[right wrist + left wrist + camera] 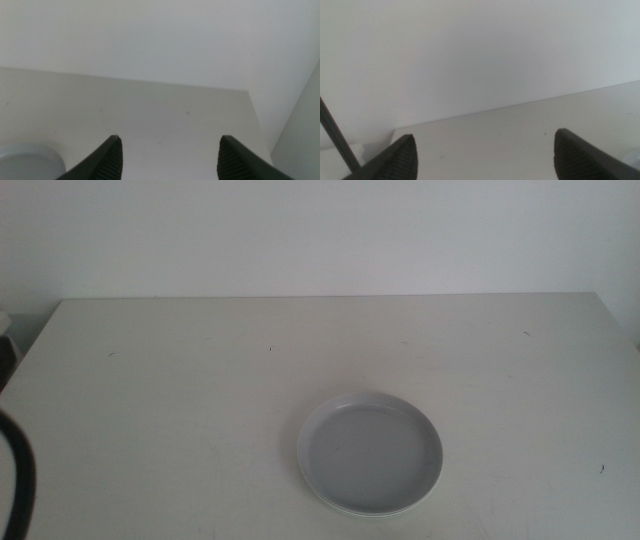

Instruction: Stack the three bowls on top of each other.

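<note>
While the middle view shows the bowls (370,452) nested in one stack on the white table (200,390), pale grey on top, the stacking looks complete and no arm reaches in. In the left wrist view the left gripper (485,155) hangs spread and empty, still moving. In the right wrist view the right gripper (169,157) is spread too, the stack's rim just beside it.

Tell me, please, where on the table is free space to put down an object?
The table is bare left of the stack of bowls, behind it up to the wall, and to its right. Only the near centre, where the stack sits, is occupied. Both grippers, left and right, are moving, open, out of the middle view.
</note>
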